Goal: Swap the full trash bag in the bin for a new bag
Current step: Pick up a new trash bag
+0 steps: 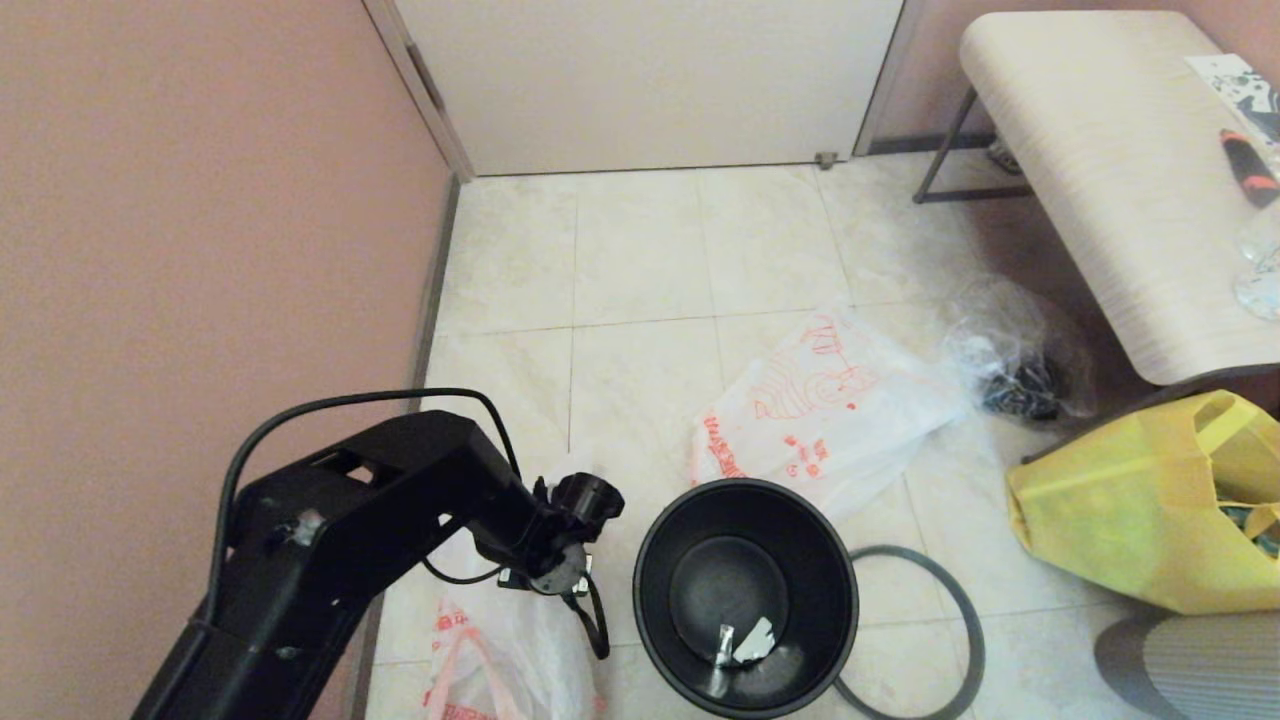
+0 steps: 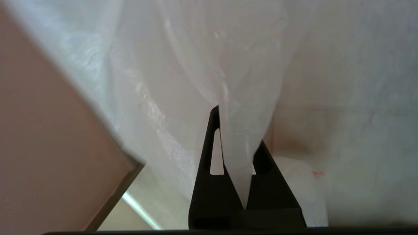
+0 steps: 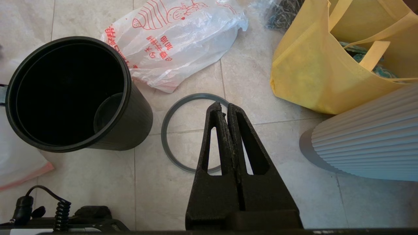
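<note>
The bin [image 1: 742, 491] stands unlined on the tile floor, with small scraps at its bottom. Its dark grey rim hoop [image 1: 962, 603] lies flat to its right. The new bag [image 1: 820, 420] lies limp just beyond the bin. The full trash bag [image 1: 480, 650] sits by the wall, left of the bin. My left gripper [image 1: 555, 585] is over it, shut on a fold of its white film [image 2: 236, 130]. Out of the head view, my right gripper [image 3: 222, 106] hangs shut and empty above the hoop [image 3: 169, 137], beside the bin [image 3: 127, 81].
A yellow tote bag [image 1: 1130, 510] and a clear bag with dark contents [image 1: 1020, 370] sit at the right under a pale bench [image 1: 1110, 170]. A ribbed white object [image 1: 1190, 660] is at the near right. The pink wall [image 1: 200, 250] runs close along the left.
</note>
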Motion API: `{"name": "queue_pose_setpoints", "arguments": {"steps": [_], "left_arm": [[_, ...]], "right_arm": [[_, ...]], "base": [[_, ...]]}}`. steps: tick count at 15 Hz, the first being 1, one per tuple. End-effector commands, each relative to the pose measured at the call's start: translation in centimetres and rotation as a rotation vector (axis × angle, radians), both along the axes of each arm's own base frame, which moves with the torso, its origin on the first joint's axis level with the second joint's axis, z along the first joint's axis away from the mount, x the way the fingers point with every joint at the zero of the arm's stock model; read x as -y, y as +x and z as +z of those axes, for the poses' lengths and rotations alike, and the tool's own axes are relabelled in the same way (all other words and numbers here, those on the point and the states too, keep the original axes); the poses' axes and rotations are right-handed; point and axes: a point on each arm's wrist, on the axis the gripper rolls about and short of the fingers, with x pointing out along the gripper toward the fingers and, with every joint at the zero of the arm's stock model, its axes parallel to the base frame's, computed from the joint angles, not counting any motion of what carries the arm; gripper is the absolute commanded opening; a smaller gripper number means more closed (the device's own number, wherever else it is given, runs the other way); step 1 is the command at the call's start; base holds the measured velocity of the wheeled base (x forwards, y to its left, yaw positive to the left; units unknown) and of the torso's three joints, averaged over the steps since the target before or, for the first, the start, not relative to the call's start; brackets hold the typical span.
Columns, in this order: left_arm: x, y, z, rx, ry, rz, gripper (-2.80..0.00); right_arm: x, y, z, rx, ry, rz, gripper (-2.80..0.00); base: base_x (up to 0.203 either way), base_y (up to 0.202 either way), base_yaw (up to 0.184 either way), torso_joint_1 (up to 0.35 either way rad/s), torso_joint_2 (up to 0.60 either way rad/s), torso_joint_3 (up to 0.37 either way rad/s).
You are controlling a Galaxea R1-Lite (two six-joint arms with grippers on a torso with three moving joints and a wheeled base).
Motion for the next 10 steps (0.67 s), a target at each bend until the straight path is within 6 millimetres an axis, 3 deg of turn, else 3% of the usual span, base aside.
{"name": "queue_pose_setpoints", "arguments": {"steps": [1, 5, 10], "left_arm": [[-0.5, -1.1, 3.6, 0.042, -0.018, 0.003, -2.80], [-1.2, -5.9, 9.3, 0.070, -0.032, -0.006, -2.80], [-0.5, -15.6, 18.9, 0.021, -0.144, -0.109, -2.80]], "right_arm": [[0.0, 0.0, 0.0, -0.001, 0.000, 0.000, -2.80], [0.0, 0.0, 0.0, -0.001, 0.000, 0.000, -2.80], [0.0, 0.0, 0.0, -0.001, 0.000, 0.000, -2.80]], "base": [[0.000, 0.000, 0.000, 0.000, 0.00, 0.000], [0.000, 0.000, 0.000, 0.000, 0.00, 0.000], [0.000, 0.000, 0.000, 0.000, 0.00, 0.000]]}}
